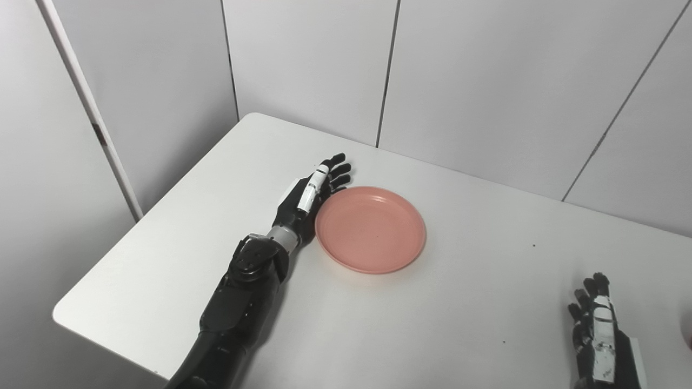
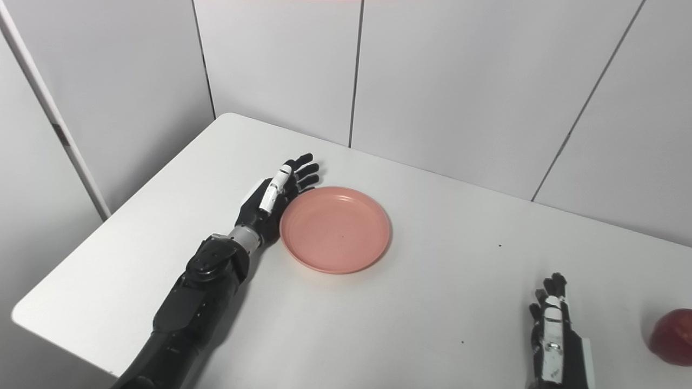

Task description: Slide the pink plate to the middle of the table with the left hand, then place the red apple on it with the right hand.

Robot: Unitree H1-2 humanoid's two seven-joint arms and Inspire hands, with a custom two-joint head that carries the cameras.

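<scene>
Resting edge-on against the left rim of the pink plate [image 1: 371,229], my left hand [image 1: 311,195] lies on the white table [image 1: 162,281] with fingers stretched out and apart, gripping nothing; that is the left eye view, where my right hand [image 1: 597,329] sits near the bottom right corner, fingers extended and empty, well apart from the plate.

From the right eye view I see the same plate [image 2: 335,228] left of the table's middle, my left hand [image 2: 274,195] touching its rim, and the red apple [image 2: 673,336] at the right edge, near my open right hand [image 2: 551,335] but clear of it.
</scene>
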